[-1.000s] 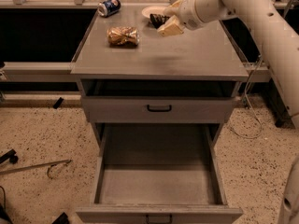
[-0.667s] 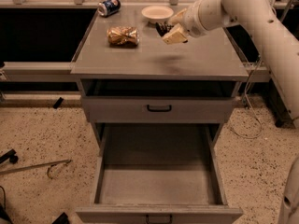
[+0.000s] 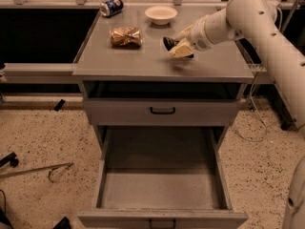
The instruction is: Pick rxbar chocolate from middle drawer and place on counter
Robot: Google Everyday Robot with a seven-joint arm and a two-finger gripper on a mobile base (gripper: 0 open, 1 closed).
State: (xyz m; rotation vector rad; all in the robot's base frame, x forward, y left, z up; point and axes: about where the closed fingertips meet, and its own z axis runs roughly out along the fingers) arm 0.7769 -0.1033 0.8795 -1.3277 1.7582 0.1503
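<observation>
Nearest us, the middle drawer (image 3: pixel 162 190) stands pulled fully out, and we see only the bare grey floor of its tray. Its small black handle is at the lower edge of the view. Above it sits a closed drawer front (image 3: pixel 162 111) with its own black handle.

On top is the bench (image 3: pixel 143 61). Over its right half hangs the gripper (image 3: pixel 177 49), at the end of a white arm that comes in from the right. Its pale fingers are closed on the rxbar chocolate (image 3: pixel 167 43). We see the bar only as dark ends poking out on the fingers' left, toward the middle of the bench, and at their lower right. The rest is hidden. A soft shadow lies on the bench just below the gripper, so the bar is held clear of the surface.

Further back and to the left lies a crinkled golden-brown packet (image 3: pixel 125 36). Beyond it, near the rear edge, stands a pale bowl (image 3: pixel 161 14). A can (image 3: pixel 112 6) lies on its side at the far left corner.
</observation>
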